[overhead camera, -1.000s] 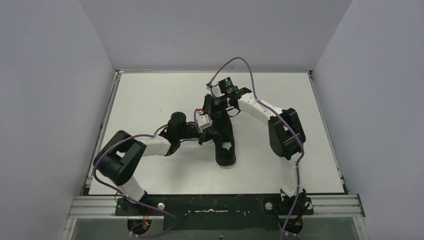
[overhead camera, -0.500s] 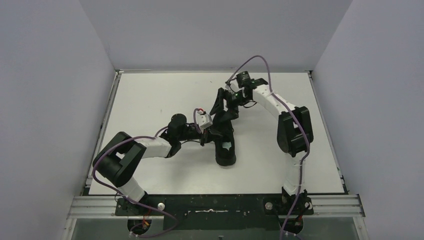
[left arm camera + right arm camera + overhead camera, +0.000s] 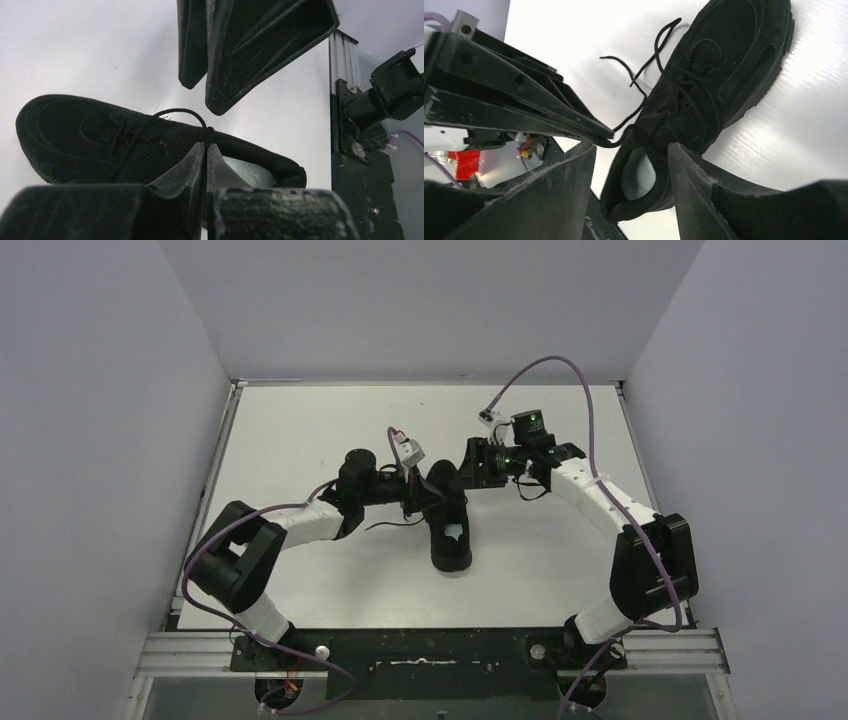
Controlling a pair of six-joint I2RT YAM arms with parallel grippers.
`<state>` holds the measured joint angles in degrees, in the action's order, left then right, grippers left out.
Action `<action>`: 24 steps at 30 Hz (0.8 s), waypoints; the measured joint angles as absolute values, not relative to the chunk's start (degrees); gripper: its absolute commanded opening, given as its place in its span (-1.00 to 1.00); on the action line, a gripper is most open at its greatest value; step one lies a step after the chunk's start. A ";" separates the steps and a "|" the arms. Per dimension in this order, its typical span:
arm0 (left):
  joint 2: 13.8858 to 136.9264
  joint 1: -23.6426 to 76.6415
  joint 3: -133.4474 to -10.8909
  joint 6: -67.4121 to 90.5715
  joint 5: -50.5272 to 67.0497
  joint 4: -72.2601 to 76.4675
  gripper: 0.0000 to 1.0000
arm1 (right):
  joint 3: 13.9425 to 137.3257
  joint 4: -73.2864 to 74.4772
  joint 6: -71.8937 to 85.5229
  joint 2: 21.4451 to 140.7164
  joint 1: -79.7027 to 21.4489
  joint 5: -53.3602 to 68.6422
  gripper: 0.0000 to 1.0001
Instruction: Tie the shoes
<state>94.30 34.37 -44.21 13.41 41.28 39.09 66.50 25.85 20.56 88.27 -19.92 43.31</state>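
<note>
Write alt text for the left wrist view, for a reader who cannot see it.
The left gripper, shut, pinches a thin black lace of the black sneaker on the white table. The right gripper hangs just above.

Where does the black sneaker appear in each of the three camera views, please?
Top external: the black sneaker lies just below mid-picture, toe pointing up the picture.
Left wrist: across the lower left and centre, toe to the left.
Right wrist: centre to upper right, toe at the top.
Shared landmark: the pale patch inside its opening, near the lace pinched by the left gripper.
</note>
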 measured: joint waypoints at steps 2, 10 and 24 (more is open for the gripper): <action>94.30 33.78 -44.21 14.33 41.78 38.02 -1.00 | 64.16 22.39 20.12 88.53 -19.88 43.86 0.02; 95.90 32.08 -45.08 19.14 44.38 38.13 -1.00 | 59.35 11.07 11.40 88.79 -19.46 52.53 -0.01; 98.30 30.59 -47.64 23.20 47.94 39.24 -1.00 | 58.13 7.27 -4.49 90.56 -19.77 60.80 -0.20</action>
